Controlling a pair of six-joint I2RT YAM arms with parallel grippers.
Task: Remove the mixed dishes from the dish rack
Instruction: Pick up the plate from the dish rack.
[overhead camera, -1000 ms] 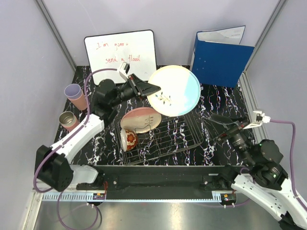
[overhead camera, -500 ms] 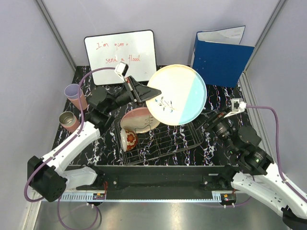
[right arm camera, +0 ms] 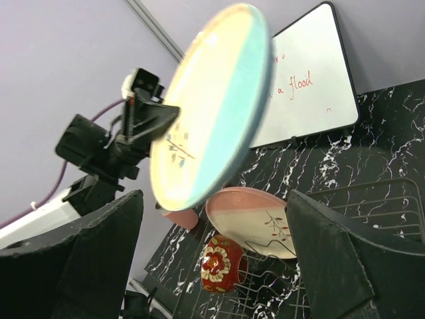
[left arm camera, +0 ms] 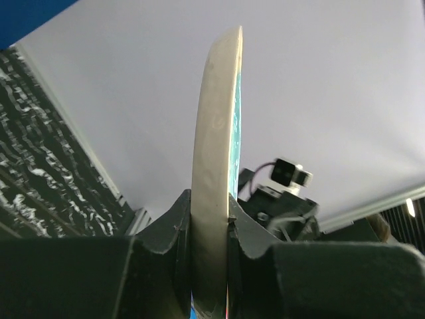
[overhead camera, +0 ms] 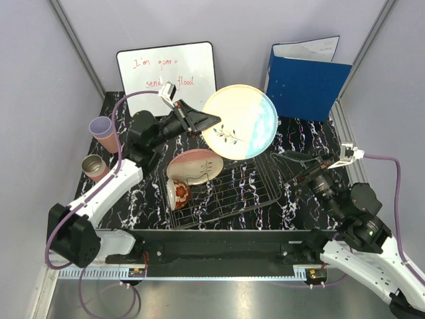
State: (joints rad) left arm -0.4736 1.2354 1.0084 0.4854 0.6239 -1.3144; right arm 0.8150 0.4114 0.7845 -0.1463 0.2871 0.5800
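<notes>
Left gripper clamps the rim of a glossy round plate, tilted on edge above the black wire dish rack at worktop centre. Right gripper spread wide near the right edge.

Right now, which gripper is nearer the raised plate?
Left. The left gripper clamps the raised plate by its rim between its fingers; the right gripper, open, sits apart, to its right.
</notes>
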